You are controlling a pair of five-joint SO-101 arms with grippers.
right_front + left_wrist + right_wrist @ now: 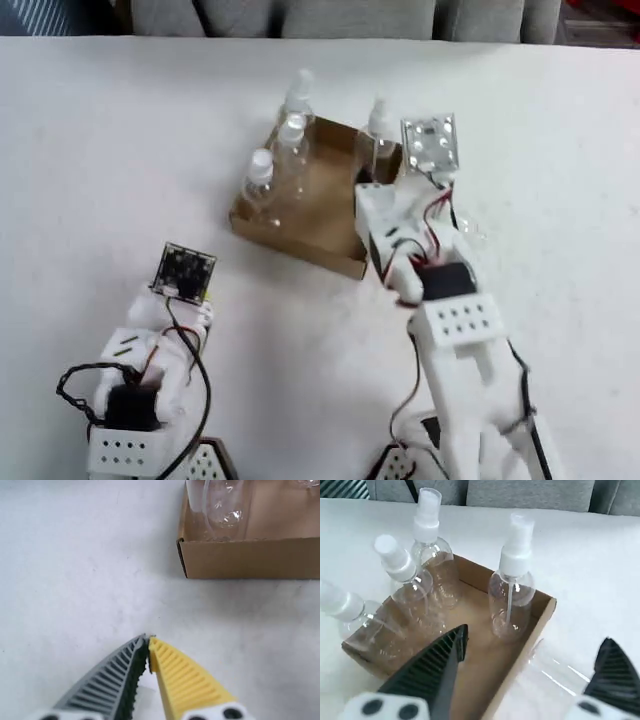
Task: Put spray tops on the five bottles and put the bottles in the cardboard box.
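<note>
The cardboard box (320,232) (470,680) holds several clear bottles standing upright with white spray tops. Three stand along one side (432,555) (407,587) (355,620), and one stands alone (512,595) (377,135) by the opposite wall. Another clear bottle (555,677) (468,232) lies on the table just outside that wall; I cannot tell whether it has a top. My right gripper (536,637) hangs open above the box edge and this lying bottle, its black fingers (437,667) wide apart. My left gripper (148,640) is shut on nothing, low over bare table short of the box corner (185,555).
The right arm (430,290) stretches from the near edge to the box's right side. The left arm (140,380) sits folded at the near left. Grey chair backs (530,492) line the far table edge. White table (120,150) lies open to the left.
</note>
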